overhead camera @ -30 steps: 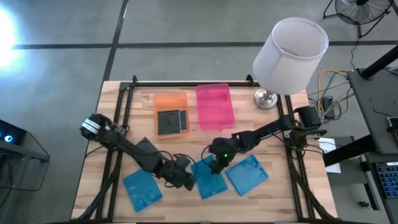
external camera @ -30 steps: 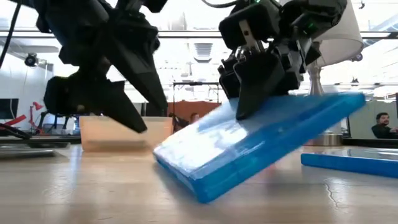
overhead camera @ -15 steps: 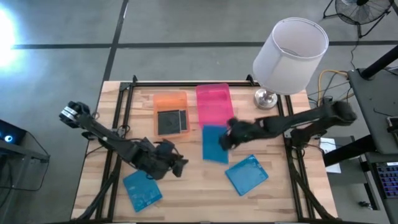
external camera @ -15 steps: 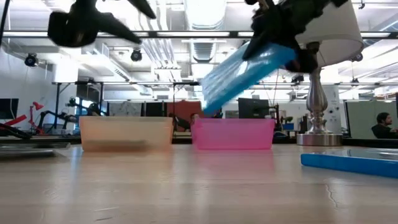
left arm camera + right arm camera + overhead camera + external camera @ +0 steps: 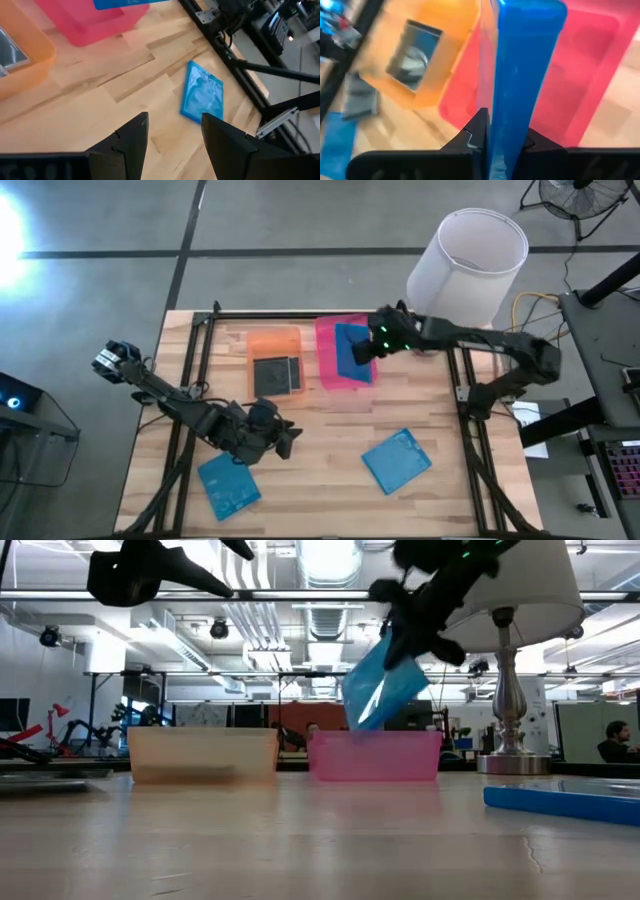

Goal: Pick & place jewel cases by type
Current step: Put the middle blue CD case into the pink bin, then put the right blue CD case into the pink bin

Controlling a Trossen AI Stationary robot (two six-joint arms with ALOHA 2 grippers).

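Note:
My right gripper [image 5: 372,346] is shut on a translucent blue jewel case [image 5: 350,350], which hangs tilted over the pink tray [image 5: 375,756]. Two more blue cases lie flat on the table, one near the left [image 5: 228,485] and one near the right [image 5: 397,460]. A dark grey case [image 5: 275,375] lies in the orange tray [image 5: 273,340]. My left gripper [image 5: 285,438] is open above the near left of the table and holds nothing; its wrist view looks past the fingers [image 5: 131,136] at the right-hand blue case [image 5: 202,97]. My right gripper pinches the blue case at one edge [image 5: 512,135], a finger [image 5: 475,131] on each flat face. It comes from the table's right side, slanting down. The case is lifted clear and tilted, its lower corner [image 5: 362,720] just above the pink tray's rim.
A lamp with a white shade [image 5: 468,255] and metal base [image 5: 510,762] stands at the far right corner, close to my right arm. The two trays sit side by side at the far middle. Bare wood lies between the trays and the near cases. People show in the room behind.
My right gripper has lifted the blue case off the near middle of the table and carried it toward the far edge, over the pink tray; the case has turned more upright. My left gripper has risen and drawn back toward the table's left, away from where the case lay.

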